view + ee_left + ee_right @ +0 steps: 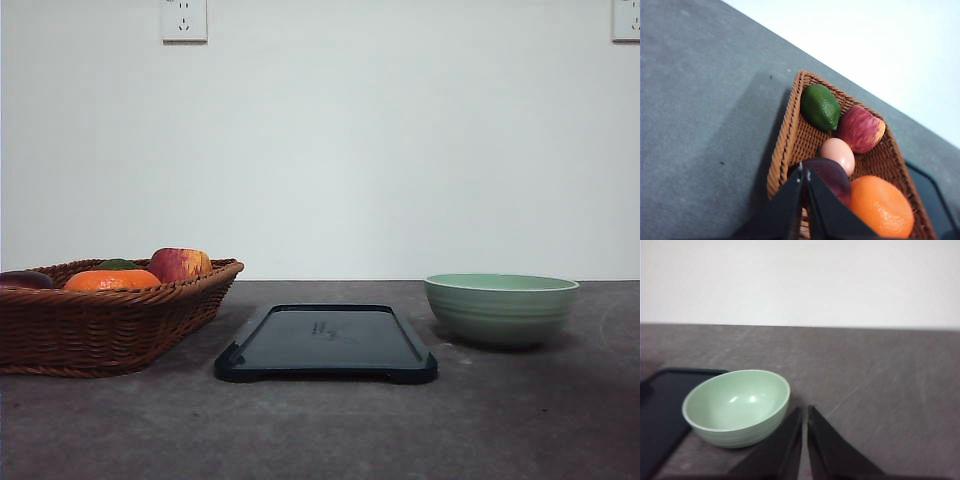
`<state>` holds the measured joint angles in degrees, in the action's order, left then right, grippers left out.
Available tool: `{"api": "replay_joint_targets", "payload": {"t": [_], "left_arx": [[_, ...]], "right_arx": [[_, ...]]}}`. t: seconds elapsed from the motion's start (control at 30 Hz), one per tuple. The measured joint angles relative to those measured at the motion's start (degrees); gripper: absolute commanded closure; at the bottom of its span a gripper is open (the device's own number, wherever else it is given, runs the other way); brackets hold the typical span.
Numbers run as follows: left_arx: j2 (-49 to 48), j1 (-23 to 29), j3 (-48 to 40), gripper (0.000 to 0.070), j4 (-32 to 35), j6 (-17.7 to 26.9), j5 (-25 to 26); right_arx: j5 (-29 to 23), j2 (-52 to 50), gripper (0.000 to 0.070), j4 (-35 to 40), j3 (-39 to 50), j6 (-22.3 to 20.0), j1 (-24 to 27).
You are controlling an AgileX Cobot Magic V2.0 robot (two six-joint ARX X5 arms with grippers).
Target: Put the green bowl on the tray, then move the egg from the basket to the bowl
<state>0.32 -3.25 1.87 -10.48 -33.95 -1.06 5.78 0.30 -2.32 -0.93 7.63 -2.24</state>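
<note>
Green bowl (501,308) sits upright and empty on the bare table (330,430), toward its right edge, just beside the tray (326,343) but not on it. Tray lies flat mid-table, nothing on it. So step one is not yet done.

Egg (838,155) rests in the basket (790,135), at the table's left edge. It lies among other produce: touching or nearly touching a red apple (860,129), with a green avocado-like fruit (820,107) beyond, an orange (882,206) and a dark purple item (830,177) close by. Step two also untouched.

Left gripper (804,172) is held nearly level, short of the basket's near side, jaws pressed together at the tips, holding nothing. Right gripper (805,412) sits well short of the bowl, over bare table, jaws likewise closed with only a hairline gap, holding nothing.

Judgement: task at its start. Both transfers remain. The right arm looks best placed for the bowl; its jaws must spread first to take the rim
</note>
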Motion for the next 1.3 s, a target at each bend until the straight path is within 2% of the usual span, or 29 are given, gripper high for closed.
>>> {"api": "replay_joint_targets", "payload": {"t": [0.13,0.2,0.3,0.43,0.7,0.87,1.13,1.3], "left_arx": [[0.0,0.0,0.02,0.07,0.0,-6.5,1.1],[0.0,0.0,0.04,0.07,0.02,-10.75,1.1],[0.0,0.0,0.11,0.07,-0.02,-15.08,1.42],[0.0,0.0,1.78,0.07,-1.09,-15.18,3.19],[1.95,0.0,9.86,0.0699,-1.2,-8.61,6.65],[7.61,0.0,16.82,0.0699,-5.35,-2.37,7.37],[22.1,0.0,31.09,0.07,-15.69,8.12,8.86],[30.77,0.0,37.72,0.07,-20.77,12.97,10.07]], "right_arx": [[0.0,0.0,0.069,0.04,0.0,10.83,0.0],[0.17,0.0,0.069,0.04,0.0,14.19,0.0],[1.15,0.0,0.0691,0.28,-0.02,16.77,-0.02],[3.64,0.02,0.0694,-0.7,-1.32,18.6,-0.07],[6.51,0.94,0.0694,-6.87,-8.02,19.66,-0.09],[7.96,4.66,0.0694,-11.05,-12.85,19.14,-0.09],[8.17,15.64,0.0694,-20.0,-23.09,13.93,-0.09],[8.13,24.13,0.0694,-24.63,-28.44,10.13,-0.09]]}}
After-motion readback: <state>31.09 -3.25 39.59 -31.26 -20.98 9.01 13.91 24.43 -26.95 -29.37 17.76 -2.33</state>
